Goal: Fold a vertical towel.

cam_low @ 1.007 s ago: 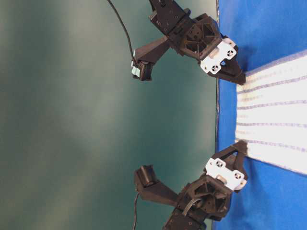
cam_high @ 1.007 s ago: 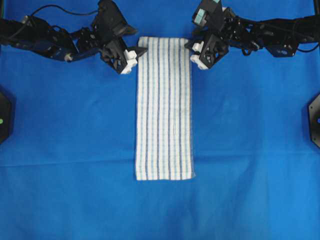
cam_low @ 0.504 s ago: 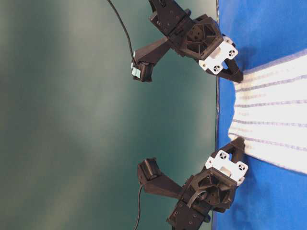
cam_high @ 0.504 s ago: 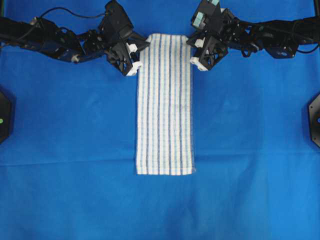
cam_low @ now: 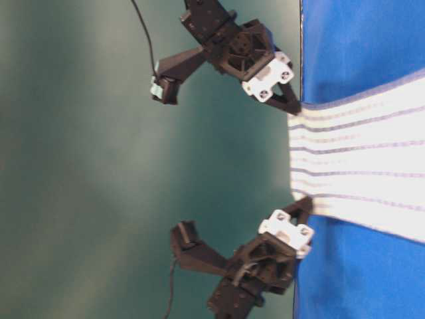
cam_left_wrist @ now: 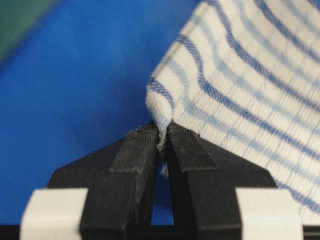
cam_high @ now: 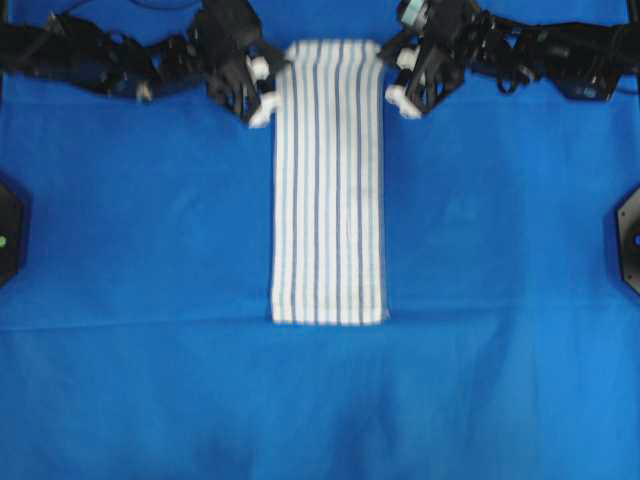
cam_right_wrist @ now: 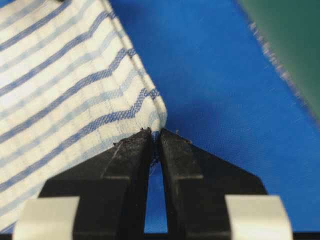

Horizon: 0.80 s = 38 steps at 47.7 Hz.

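The towel, white with thin blue stripes, lies lengthwise down the middle of the blue sheet. Its far end is lifted off the sheet and its near edge rests flat. My left gripper is shut on the far left corner. The left wrist view shows the towel bunched between the closed tips of that gripper. My right gripper is shut on the far right corner. In the right wrist view the towel is pinched in the right gripper. From table level, the right gripper and left gripper hold the far edge stretched.
The blue sheet covers the whole work surface. Black fixtures sit at the left edge and the right edge. A green wall stands behind the arms. Both arms reach in from the far corners.
Both grippers have shut on the towel's far corners and moved up and away. The far edge has risen and the near edge has slid away from me.
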Each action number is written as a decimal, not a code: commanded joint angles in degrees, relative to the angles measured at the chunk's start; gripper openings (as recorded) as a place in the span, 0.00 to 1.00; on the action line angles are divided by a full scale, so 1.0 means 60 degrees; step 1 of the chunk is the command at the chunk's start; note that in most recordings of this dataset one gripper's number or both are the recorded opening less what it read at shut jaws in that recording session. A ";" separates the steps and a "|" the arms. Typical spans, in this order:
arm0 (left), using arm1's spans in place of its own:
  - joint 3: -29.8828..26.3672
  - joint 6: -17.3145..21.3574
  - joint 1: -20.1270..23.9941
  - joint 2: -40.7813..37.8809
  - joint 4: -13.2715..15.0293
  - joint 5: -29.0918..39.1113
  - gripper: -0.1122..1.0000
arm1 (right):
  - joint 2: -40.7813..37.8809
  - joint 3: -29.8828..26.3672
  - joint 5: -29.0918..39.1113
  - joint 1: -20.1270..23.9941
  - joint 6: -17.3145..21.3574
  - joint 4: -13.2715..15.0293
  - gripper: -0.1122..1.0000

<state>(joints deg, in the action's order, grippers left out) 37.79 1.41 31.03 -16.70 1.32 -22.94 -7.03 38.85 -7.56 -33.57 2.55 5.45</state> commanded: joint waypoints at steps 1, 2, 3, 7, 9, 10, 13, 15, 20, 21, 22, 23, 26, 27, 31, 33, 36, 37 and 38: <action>-0.0205 0.0117 0.0220 0.0542 0.0000 -0.0015 0.13 | 0.0381 -0.0176 -0.0059 -0.0146 -0.0015 0.0088 0.18; -0.0205 0.0161 0.0220 0.0571 0.0000 -0.0015 0.13 | 0.0410 -0.0176 -0.0073 -0.0161 -0.0015 0.0117 0.18; -0.0220 0.0190 0.0234 0.0601 0.0000 -0.0015 0.13 | 0.0425 -0.0176 -0.0059 -0.0161 -0.0015 0.0146 0.18; -0.0234 0.0234 0.0176 0.0659 0.0000 -0.0015 0.13 | 0.0469 -0.0176 -0.0059 -0.0161 -0.0015 0.0234 0.18; -0.0220 0.0234 0.0146 0.0659 0.0000 0.0000 0.13 | 0.0498 -0.0176 -0.0059 -0.0161 -0.0015 0.0249 0.18; -0.0205 0.0234 0.0132 0.0659 0.0000 0.0015 0.13 | 0.0513 -0.0176 -0.0073 -0.0161 -0.0015 0.0249 0.18; -0.0161 0.0205 0.0088 0.0688 0.0000 0.0029 0.13 | 0.0571 -0.0176 -0.0059 -0.0161 -0.0015 0.0264 0.18; -0.0132 0.0161 0.0044 0.0762 0.0000 0.0029 0.13 | 0.0630 -0.0176 -0.0029 -0.0161 -0.0015 0.0264 0.18; -0.0044 0.0220 -0.0190 0.1099 0.0000 0.0029 0.13 | 0.1025 -0.0146 0.0059 -0.0146 -0.0015 0.0264 0.18; -0.0015 0.0234 -0.0249 0.1187 0.0000 0.0044 0.13 | 0.1113 -0.0146 0.0088 -0.0146 -0.0015 0.0264 0.18; 0.0015 0.0249 -0.0293 0.1274 0.0000 0.0044 0.13 | 0.1260 -0.0117 0.0132 -0.0117 -0.0015 0.0264 0.18; 0.0044 0.0264 -0.0337 0.1392 0.0000 0.0029 0.13 | 0.1377 -0.0103 0.0190 -0.0103 -0.0015 0.0264 0.18; 0.0176 0.0293 -0.0483 0.1758 0.0000 0.0044 0.13 | 0.1729 -0.0029 0.0322 -0.0029 -0.0015 0.0278 0.18; 0.0220 0.0293 -0.0527 0.1860 0.0000 0.0059 0.13 | 0.1831 0.0000 0.0352 0.0000 -0.0015 0.0293 0.18; 0.0425 0.0293 -0.0645 0.2300 0.0000 0.0103 0.13 | 0.2314 0.0190 0.0425 0.0205 -0.0015 0.0322 0.18; 0.0571 0.0293 -0.0747 0.2563 0.0000 0.0176 0.13 | 0.2490 0.0293 0.0425 0.0308 -0.0015 0.0322 0.18; 0.0776 0.0293 -0.0908 0.2827 0.0000 0.0308 0.13 | 0.2754 0.0513 0.0396 0.0498 -0.0015 0.0322 0.18; 0.0864 0.0293 -0.0996 0.2944 0.0000 0.0381 0.13 | 0.2827 0.0586 0.0396 0.0557 -0.0015 0.0322 0.18; 0.0923 0.0293 -0.1069 0.2988 0.0000 0.0425 0.13 | 0.2886 0.0659 0.0381 0.0630 -0.0015 0.0322 0.18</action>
<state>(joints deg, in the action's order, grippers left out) 42.71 3.08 26.02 -1.85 1.23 -20.92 7.82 42.36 -4.92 -30.59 2.55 7.21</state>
